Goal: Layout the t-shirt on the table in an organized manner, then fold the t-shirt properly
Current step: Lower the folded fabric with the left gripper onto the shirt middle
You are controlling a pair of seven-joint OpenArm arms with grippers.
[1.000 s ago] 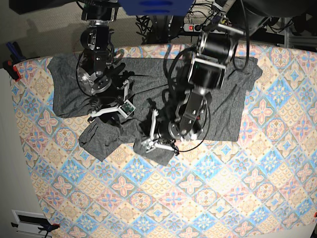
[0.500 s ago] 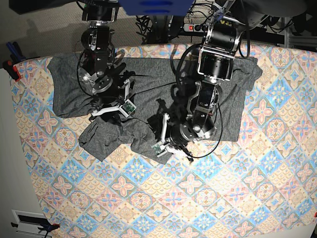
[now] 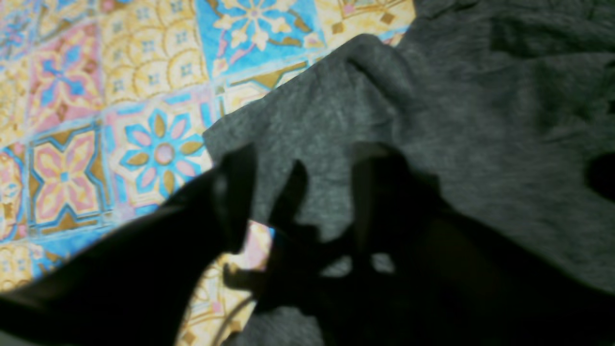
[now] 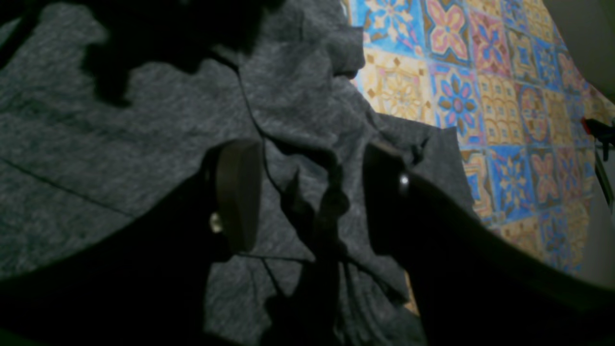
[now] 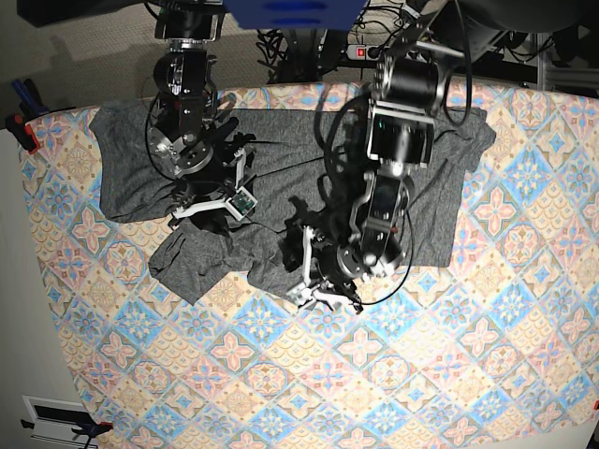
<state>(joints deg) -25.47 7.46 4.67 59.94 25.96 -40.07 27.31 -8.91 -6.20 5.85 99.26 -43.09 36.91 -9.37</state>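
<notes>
The dark-grey t-shirt point(image 5: 440, 210) lies across the far half of the table point(image 5: 421, 374), with its lower left part bunched and wrinkled point(image 5: 201, 262). My left gripper point(image 5: 318, 288) hovers over the shirt's near hem; in the left wrist view it point(image 3: 302, 192) is open, with flat fabric point(image 3: 480, 125) showing between the fingers and nothing pinched. My right gripper point(image 5: 211, 213) stands over the wrinkled left part. In the right wrist view it point(image 4: 310, 192) is open above creased folds point(image 4: 298, 96), holding nothing.
Cables and a power strip point(image 5: 360, 51) run behind the table's far edge. A red clamp point(image 5: 23, 131) sits at the left edge, where the table ends against a pale floor. Bare patterned cloth fills the near half.
My left gripper has opened and let go of the shirt's near hem, and moved a little right and toward the near edge. The right arm has stayed put.
</notes>
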